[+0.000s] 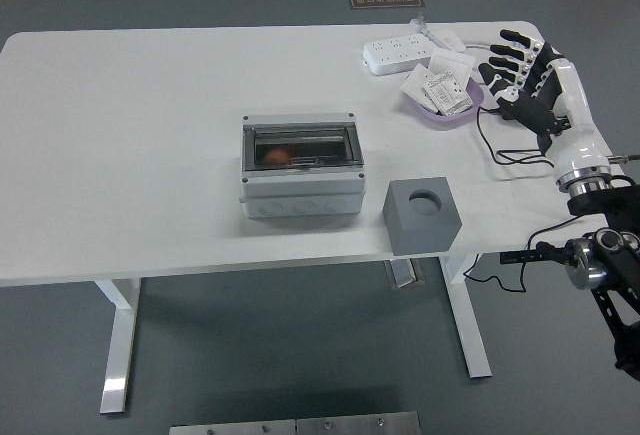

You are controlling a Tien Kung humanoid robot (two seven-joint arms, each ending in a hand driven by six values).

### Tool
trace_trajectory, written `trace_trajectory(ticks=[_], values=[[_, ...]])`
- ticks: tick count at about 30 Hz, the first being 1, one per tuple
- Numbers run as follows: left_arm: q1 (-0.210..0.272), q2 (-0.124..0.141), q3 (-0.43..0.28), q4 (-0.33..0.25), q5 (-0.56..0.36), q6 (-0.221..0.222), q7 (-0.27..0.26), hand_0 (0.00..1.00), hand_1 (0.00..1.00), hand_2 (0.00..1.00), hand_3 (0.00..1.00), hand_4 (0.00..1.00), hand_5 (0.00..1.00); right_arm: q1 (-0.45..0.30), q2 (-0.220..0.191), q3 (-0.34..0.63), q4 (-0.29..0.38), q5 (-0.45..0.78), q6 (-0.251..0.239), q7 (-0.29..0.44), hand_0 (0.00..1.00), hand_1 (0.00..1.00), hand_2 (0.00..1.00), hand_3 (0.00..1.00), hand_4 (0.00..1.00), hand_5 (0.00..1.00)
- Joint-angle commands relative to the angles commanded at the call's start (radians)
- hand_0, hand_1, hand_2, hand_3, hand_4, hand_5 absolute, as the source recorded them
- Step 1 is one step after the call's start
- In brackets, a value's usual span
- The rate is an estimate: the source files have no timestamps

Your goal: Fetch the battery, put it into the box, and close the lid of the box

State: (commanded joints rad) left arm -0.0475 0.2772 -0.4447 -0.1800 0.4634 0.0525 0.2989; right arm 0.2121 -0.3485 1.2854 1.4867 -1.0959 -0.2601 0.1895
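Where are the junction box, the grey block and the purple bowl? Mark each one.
junction box (300, 195): head view, front wall.
grey block (410, 233): head view, front face.
purple bowl (432, 118): head view, near rim.

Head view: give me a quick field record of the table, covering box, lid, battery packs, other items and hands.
box: grey box near table centre
lid: clear lid down, something orange visible beneath
battery packs: white packets in the purple bowl, far right
other items: grey block with a round hole, right of the box; white power strip behind the bowl
right hand: right hand open, fingers spread, beside the bowl, holding nothing
left hand: not in view
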Motion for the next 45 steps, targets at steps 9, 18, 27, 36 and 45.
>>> trace_trajectory(ticks=[9,18,27,36,45], values=[[0.010,-0.004,-0.016,0.000,0.007,-0.001,0.002,0.573,0.587,0.504,0.555,0.523,0.002,-0.019,0.000,0.026,0.000,-0.004,0.000,-0.003,0.715,0.755,0.746,0.789,0.849,0.303],[0.012,-0.006,-0.033,0.000,0.017,-0.001,0.002,0.573,0.587,0.504,0.555,0.523,0.002,-0.034,0.005,0.047,-0.003,0.009,-0.009,-0.002,0.732,0.764,0.749,0.796,0.969,0.474],[0.010,-0.006,-0.048,0.000,0.032,-0.001,0.005,0.573,0.587,0.504,0.555,0.523,0.002,-0.035,0.004,0.054,-0.006,0.024,-0.004,-0.004,0.738,0.765,0.750,0.796,0.995,0.565],[0.005,-0.004,-0.047,0.000,0.027,0.001,0.004,0.573,0.587,0.504,0.555,0.523,0.002,-0.031,0.008,0.053,-0.018,0.029,0.049,-0.024,0.780,0.777,0.764,0.769,0.995,0.998],[0.006,-0.015,-0.025,0.000,0.002,0.004,-0.002,0.573,0.587,0.504,0.555,0.523,0.002,-0.010,0.004,0.040,-0.016,0.007,0.078,-0.065,0.887,0.816,0.823,0.753,0.959,0.998]])
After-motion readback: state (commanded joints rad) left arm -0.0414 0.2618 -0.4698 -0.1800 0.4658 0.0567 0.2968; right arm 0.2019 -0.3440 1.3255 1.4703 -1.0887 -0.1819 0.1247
